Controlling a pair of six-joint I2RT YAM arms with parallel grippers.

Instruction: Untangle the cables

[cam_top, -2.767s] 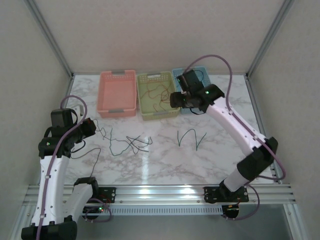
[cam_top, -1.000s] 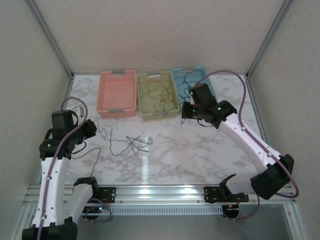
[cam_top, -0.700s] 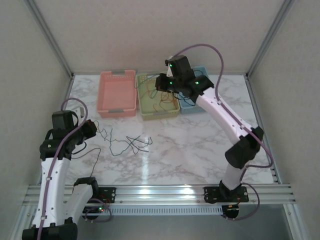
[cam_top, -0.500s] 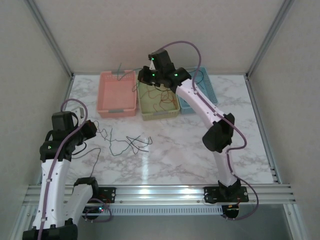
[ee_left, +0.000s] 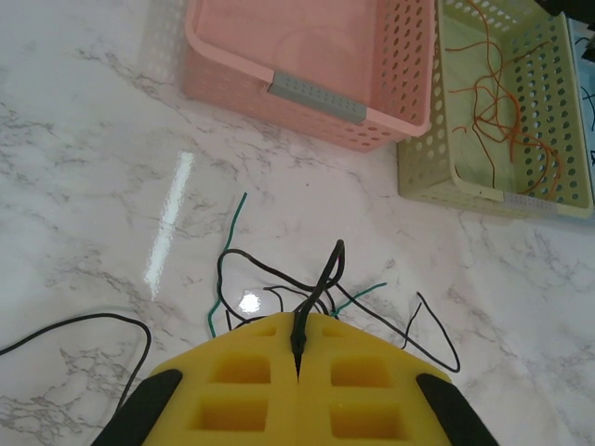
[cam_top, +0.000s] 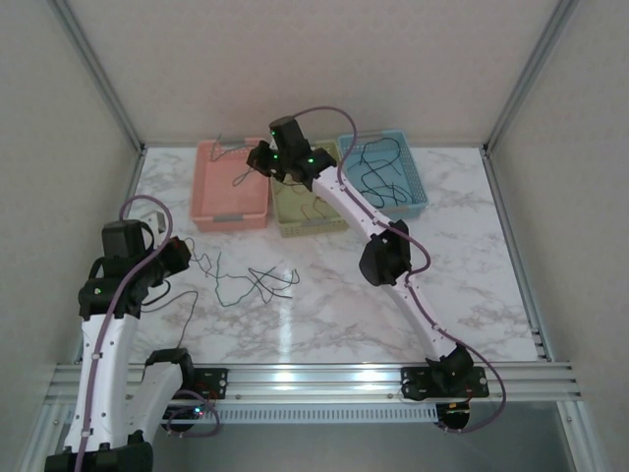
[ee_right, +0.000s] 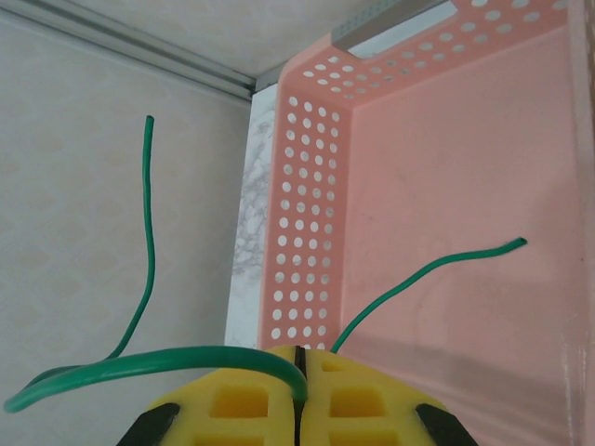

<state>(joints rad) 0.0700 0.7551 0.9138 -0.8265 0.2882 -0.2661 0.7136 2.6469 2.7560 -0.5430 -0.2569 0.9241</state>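
Swung over pink basket [ee_right: 307,186], right gripper [ee_right: 297,358] pinches green cable [ee_right: 186,356]; wrist view reveals left gripper [ee_left: 297,334] clamping black cable [ee_left: 321,279].

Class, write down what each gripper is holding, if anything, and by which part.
Right gripper: a green cable, pinched mid-length, both ends free. Left gripper: a black cable, pinched at a folded bend.

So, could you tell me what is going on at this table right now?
Two robot arms are sorting thin wires. The right tool is shut on a green wire, holding it above the pink basket. The left tool is pinching a black wire that runs into the tangle on the marble table. The yellow-green basket holds orange wires, the blue basket black wires.
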